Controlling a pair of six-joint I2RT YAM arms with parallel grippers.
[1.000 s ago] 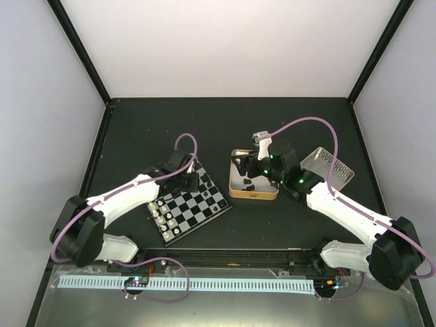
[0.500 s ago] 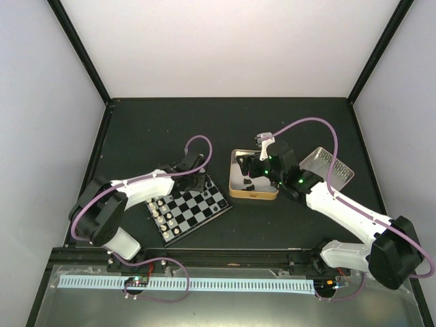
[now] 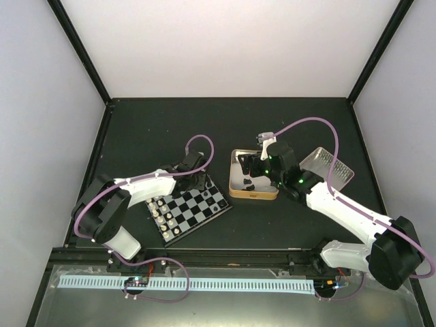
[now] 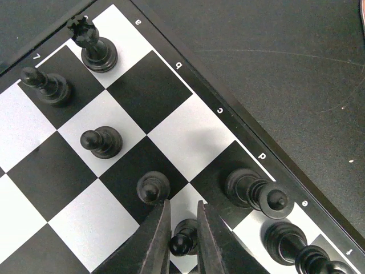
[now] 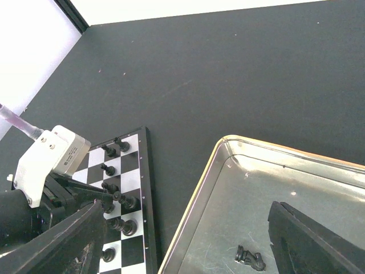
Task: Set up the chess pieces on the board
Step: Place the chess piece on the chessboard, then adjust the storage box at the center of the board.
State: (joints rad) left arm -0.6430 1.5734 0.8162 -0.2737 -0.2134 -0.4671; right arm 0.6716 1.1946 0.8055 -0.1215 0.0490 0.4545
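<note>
The board (image 3: 197, 204) lies in front of the left arm, with several black chess pieces (image 3: 216, 201) along its far right edge. In the left wrist view my left gripper (image 4: 183, 240) is closed round a black pawn (image 4: 185, 235) that stands on a pale square of the board (image 4: 185, 132), with both fingers touching it. A rook (image 4: 94, 48), more pawns (image 4: 101, 141) and two tall pieces (image 4: 251, 188) stand around it. My right gripper (image 3: 251, 167) hangs open over the tin (image 5: 199, 194). One black knight (image 5: 251, 258) lies on the tin's floor between its fingers.
Cream-white pieces (image 3: 161, 212) line the board's near left edge. A clear plastic tray (image 3: 328, 167) lies to the right of the tin (image 3: 235, 178). The pale side walls of the table stand at left and right.
The left arm's elbow has swung right while its gripper stayed over the board's far corner. The right gripper has barely moved over the tin.
</note>
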